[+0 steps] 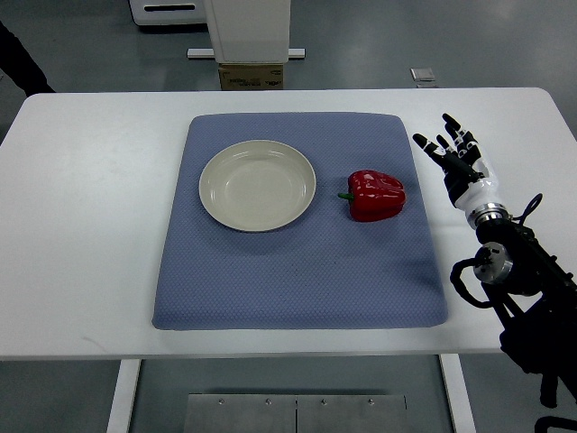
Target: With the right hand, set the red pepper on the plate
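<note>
Your right hand [462, 162] hovers with fingers [448, 123] spread and empty, near the red pepper [376, 194], which lies on the blue mat [297, 271] just beside the plate [257, 184]. Expect it light, firm and glossy-slick; wrap its broad body, not the stem.

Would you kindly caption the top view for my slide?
Right hand open beside the blue mat; red pepper lies right of the empty plate.

Right arm [532, 316] — cut off bottom-right.
</note>
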{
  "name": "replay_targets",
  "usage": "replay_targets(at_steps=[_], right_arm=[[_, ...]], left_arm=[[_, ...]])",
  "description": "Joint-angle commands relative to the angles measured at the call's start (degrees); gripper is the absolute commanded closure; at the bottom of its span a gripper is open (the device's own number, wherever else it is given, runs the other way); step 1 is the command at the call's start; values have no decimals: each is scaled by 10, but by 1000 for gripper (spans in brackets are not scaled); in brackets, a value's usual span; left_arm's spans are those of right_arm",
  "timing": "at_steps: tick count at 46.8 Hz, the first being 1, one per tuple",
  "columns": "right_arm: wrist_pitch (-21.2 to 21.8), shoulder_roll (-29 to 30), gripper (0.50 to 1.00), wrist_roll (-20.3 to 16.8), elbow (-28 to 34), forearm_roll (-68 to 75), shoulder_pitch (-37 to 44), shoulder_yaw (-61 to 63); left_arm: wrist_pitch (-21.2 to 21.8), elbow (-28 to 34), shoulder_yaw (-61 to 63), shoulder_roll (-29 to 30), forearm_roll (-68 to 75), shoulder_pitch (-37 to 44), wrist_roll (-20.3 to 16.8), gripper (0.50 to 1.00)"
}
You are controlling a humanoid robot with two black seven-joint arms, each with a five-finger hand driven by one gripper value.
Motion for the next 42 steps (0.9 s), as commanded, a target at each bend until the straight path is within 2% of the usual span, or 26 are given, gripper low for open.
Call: replay_targets(at_steps=[1,42], right_arm=[[1,-2,500,0,0,0,0,0],[0,-27,500,2,-2,0,12,5]], left_arm=[[0,0,0,0,0,0,0,500],[0,0,0,0,0,0,0,500]])
